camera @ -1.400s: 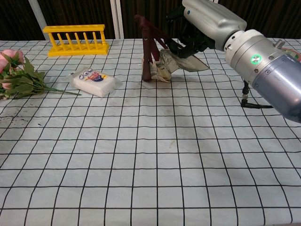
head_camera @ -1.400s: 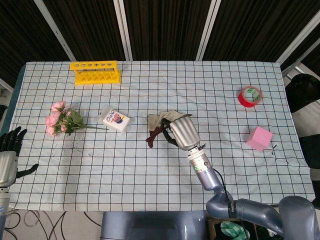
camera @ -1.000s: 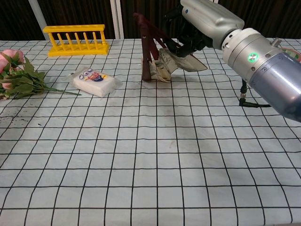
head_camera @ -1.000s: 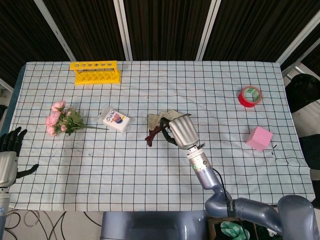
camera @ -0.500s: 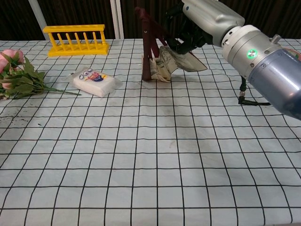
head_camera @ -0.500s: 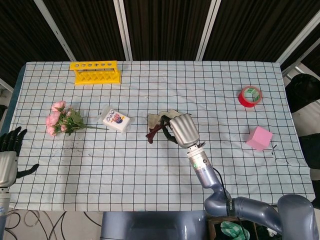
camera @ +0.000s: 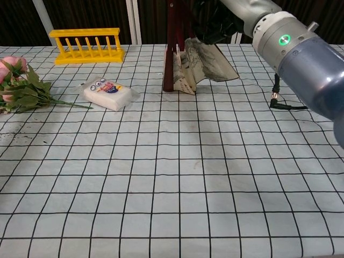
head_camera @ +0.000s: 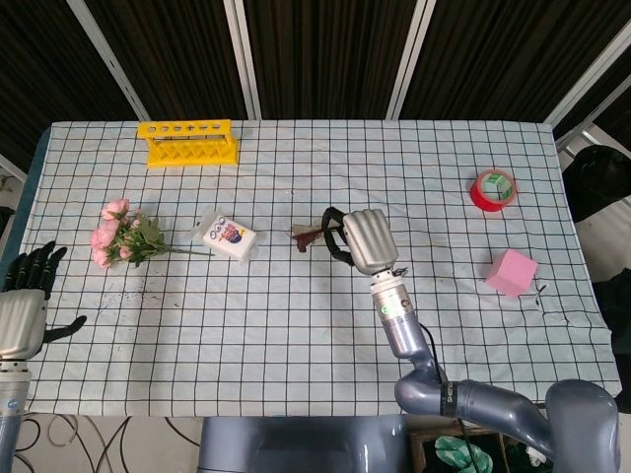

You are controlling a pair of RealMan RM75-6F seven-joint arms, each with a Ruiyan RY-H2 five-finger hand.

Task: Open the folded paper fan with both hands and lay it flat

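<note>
We log the paper fan (camera: 185, 64) near the middle of the bench (head_camera: 296, 325), partly unfolded. In the chest view its dark end stick stands almost upright, foot on the checked cloth, top running out of the frame; the printed paper leaf sags from it to the right and rests on the cloth. So the long axis is close to vertical for now, pivot end apparently up, with the leaf spreading toward our right side.

The right hand (head_camera: 363, 239) is over the fan with fingers curled around its upper part. We judge it is holding the fan there, though the contact itself is hidden in both views. The left hand (head_camera: 25, 301) sits at the bench's left edge, well apart from the fan, fingers spread, holding nothing.

Handling estimate: light. The sticks are stiff and narrow, so they are the place to take hold, one outer stick per hand. The leaf is thin pleated paper that would likely crease or tear if pulled directly. Smooth sticks could slip in a loose grasp.
</note>
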